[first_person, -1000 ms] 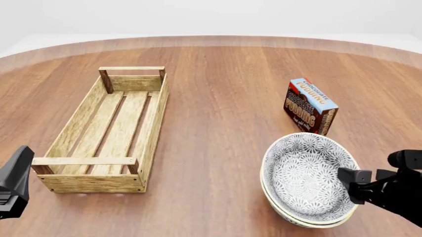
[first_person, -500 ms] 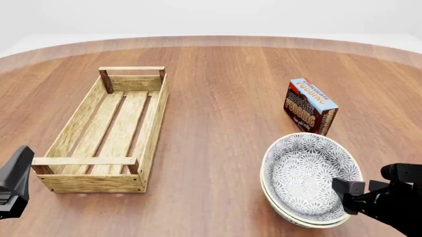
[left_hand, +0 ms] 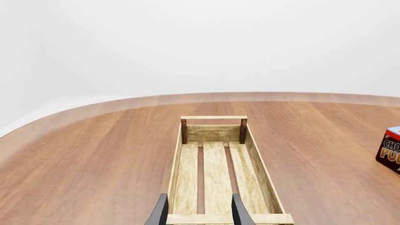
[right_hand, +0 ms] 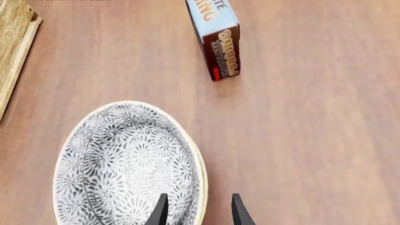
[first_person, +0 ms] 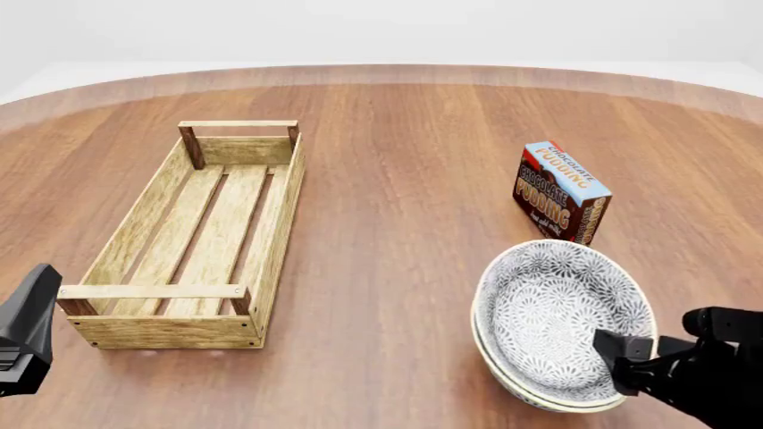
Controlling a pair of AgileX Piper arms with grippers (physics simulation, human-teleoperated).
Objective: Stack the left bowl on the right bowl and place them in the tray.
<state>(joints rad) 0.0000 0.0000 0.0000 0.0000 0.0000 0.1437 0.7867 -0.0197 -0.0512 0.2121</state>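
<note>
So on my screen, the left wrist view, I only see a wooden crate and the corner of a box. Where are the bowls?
Observer: The two bowls are already stacked, one nested in the other. They sit on the table to the right of the crate, not in it.
Operator: Is that box touching them?
Observer: No. The pudding box stands just beyond the bowls, and the right wrist view shows bare table between them.
Operator: Is anything holding the bowls?
Observer: Not gripped. The right gripper is open, with one finger inside the bowls' near rim and one outside it.
</note>
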